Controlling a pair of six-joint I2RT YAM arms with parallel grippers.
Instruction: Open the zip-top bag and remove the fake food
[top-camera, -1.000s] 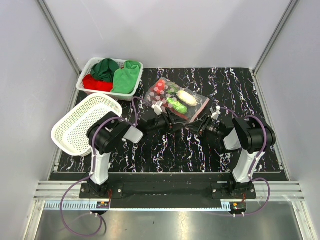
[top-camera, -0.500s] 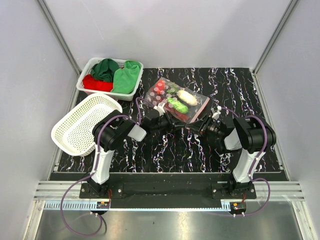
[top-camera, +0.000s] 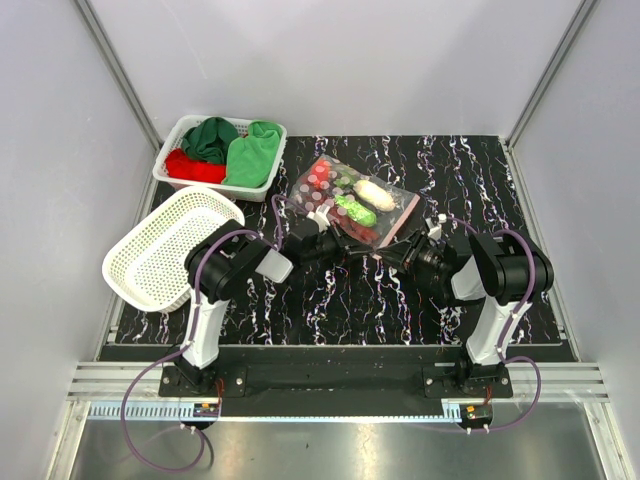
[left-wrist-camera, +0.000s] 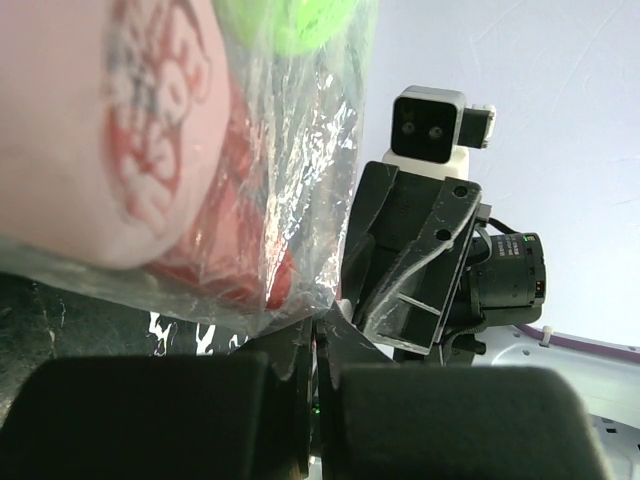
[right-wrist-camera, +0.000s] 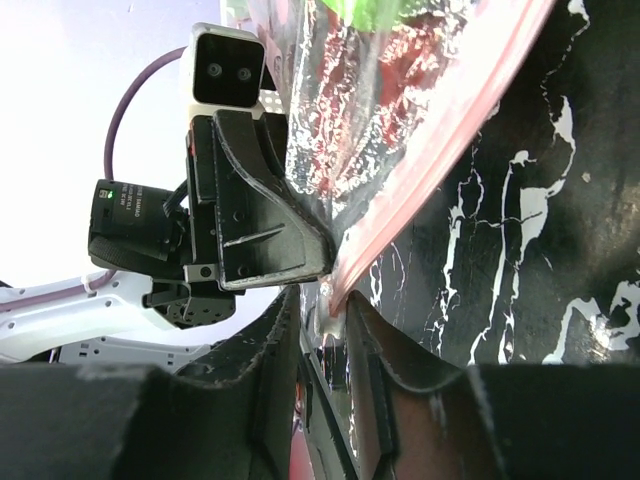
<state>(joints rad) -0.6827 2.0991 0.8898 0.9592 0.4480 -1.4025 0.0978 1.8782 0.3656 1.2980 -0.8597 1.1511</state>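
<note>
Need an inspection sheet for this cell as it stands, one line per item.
Surface: black marbled mat, lying flat.
Job's things: zip-top bag at mid-back of the mat; fake food inside it.
Clutter: basket of cloths back left; empty white basket tilted at the left edge.
Grippers: left gripper and right gripper face each other, fingers pinching the bag's near edge.
Cables: purple cables loop along both arms.
Surroundings: white walls; metal rail in front.
</note>
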